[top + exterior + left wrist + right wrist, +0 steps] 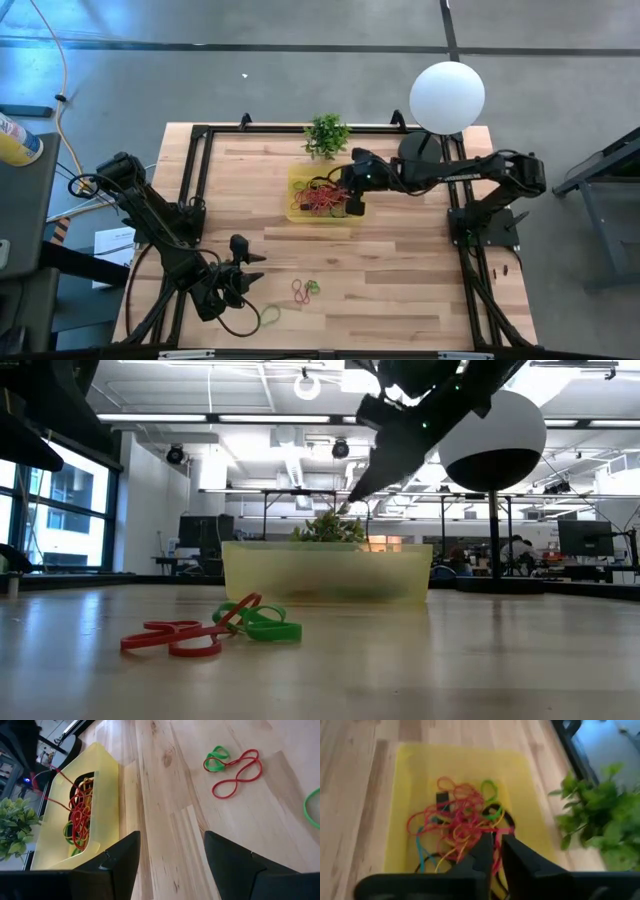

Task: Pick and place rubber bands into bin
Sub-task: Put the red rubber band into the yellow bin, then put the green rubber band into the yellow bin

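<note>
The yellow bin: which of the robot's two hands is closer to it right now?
The right hand. It hangs over the bin, above the pile of bands. The left hand sits off toward the table's front, with bare wood between it and the bin.

Translucent yellow plastic bin (296, 197) on pale matt wood table (400, 270)

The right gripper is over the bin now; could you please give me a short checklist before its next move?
1. Right gripper above the bin: ok.
2. Jaws parted enough to drop a band: not ok.
3. Rubber bands lying inside the bin: ok.
4. Loose bands on the table still to collect: ok.
5. Left gripper open, waiting away from the bin: ok.
6. Plant upright behind the bin: ok.
</note>
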### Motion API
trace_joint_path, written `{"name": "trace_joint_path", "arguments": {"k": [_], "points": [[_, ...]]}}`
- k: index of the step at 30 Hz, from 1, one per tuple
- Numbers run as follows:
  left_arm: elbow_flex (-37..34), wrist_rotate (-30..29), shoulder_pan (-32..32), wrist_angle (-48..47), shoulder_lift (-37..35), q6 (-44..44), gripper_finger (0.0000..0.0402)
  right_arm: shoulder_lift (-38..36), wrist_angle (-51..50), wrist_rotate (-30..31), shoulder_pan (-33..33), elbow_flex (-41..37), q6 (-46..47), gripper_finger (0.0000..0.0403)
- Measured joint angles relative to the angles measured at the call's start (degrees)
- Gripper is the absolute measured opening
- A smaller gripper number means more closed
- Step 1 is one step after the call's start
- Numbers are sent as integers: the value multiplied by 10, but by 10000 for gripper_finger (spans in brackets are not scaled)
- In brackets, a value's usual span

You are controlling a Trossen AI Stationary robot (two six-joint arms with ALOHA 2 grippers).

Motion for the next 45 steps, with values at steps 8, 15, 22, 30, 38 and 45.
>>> {"name": "trace_joint_path", "arguments": {"k": [8,15,22,30,38,45], "points": [[0,0,0,2,0,-2,209,27,6,-2,1,0,13,133],[0,-1,0,3,0,-2,209,27,6,-22,1,0,25,197],[0,-1,0,3,4,5,209,27,27,-125,55,0,28,198],[0,109,0,69,26,56,209,46,57,-102,163,0,30,185],[0,237,22,171,80,14,209,57,94,-42,222,0,46,181],[19,337,76,209,143,-32,209,57,95,3,248,0,60,181]]}}
